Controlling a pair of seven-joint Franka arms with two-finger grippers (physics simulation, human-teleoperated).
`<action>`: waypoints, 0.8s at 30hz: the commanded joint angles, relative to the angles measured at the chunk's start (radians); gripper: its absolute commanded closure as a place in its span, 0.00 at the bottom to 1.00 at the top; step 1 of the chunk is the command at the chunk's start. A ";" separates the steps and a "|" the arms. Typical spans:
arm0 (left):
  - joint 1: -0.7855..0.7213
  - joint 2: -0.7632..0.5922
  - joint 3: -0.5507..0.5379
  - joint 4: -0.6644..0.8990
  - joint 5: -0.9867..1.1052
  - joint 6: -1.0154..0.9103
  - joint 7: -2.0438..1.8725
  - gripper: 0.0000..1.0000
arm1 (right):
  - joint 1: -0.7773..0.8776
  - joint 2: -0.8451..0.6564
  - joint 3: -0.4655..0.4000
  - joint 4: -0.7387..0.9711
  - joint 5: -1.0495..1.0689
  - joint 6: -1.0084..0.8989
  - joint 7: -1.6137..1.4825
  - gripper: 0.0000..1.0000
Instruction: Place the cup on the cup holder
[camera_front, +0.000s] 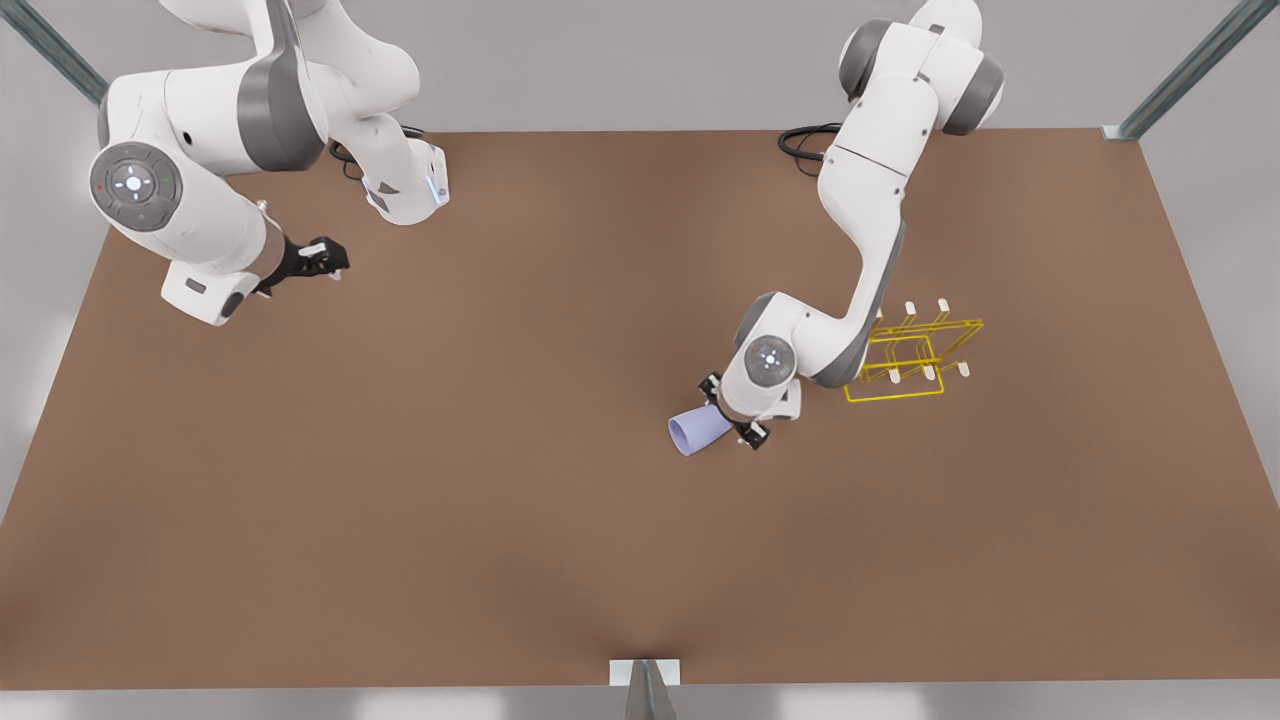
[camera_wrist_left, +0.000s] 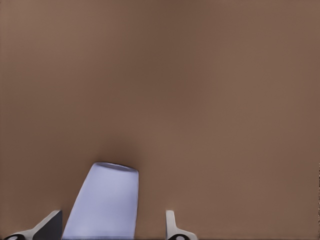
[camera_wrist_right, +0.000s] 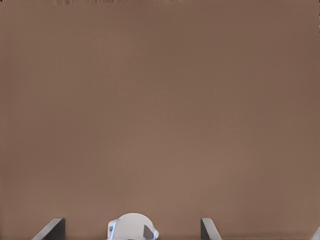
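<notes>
Obs, single moment. Small lavender-blue tapered cup (camera_front: 698, 432), smooth matte, no handle, lies tipped on its side near the middle of the brown matte tabletop (camera_front: 500, 520). Open mouth faces the front view's left; narrow base end sits inside the left gripper (camera_front: 733, 413).

Left gripper: jaws spread to either side of the cup. In the left wrist view the cup (camera_wrist_left: 103, 200) lies close to one finger (camera_wrist_left: 47, 227), with a clear gap to the other finger (camera_wrist_left: 172, 227). So released, not clenched; cup not grasped yet, by my read.

Bright-yellow thin-wire cup holder w/ white-tipped prongs (camera_front: 915, 355) stands just beyond that arm's forearm, toward the front view's right, near the cup but apart from it. Prongs point up and outward; exact count unclear, arm covers part.

Right gripper (camera_front: 322, 258): waits well apart, at the front view's far left, over bare table. The right wrist view shows the tips (camera_wrist_right: 52, 229) set wide, nothing between them, i.e. released.

Handling est.:
- cup prob. light, rigid, thin-walled; no crush risk expected at moderate force
- matte but smooth + tapered: squeeze could push it out toward the narrow end, or roll it on the table
- best hold: across the wall mid-body, both pads flat on opposite sides, centred before closing
- wire rack likely light too; may shift if bumped
- cup must go mouth-down over one prong, so reorient after lift.
</notes>
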 joint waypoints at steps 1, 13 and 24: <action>0.000 -0.001 -0.003 0.000 -0.002 0.056 -0.085 0.00 | -0.034 -0.001 -0.002 0.000 0.001 -0.001 0.125 0.00; 0.006 0.028 -0.034 -0.012 -0.008 0.075 0.212 0.00 | -0.031 0.004 -0.002 -0.003 0.001 -0.003 0.125 0.00; 0.003 0.097 -0.035 -0.012 -0.013 0.142 0.215 0.00 | -0.030 0.005 -0.002 -0.006 0.001 -0.018 0.123 0.00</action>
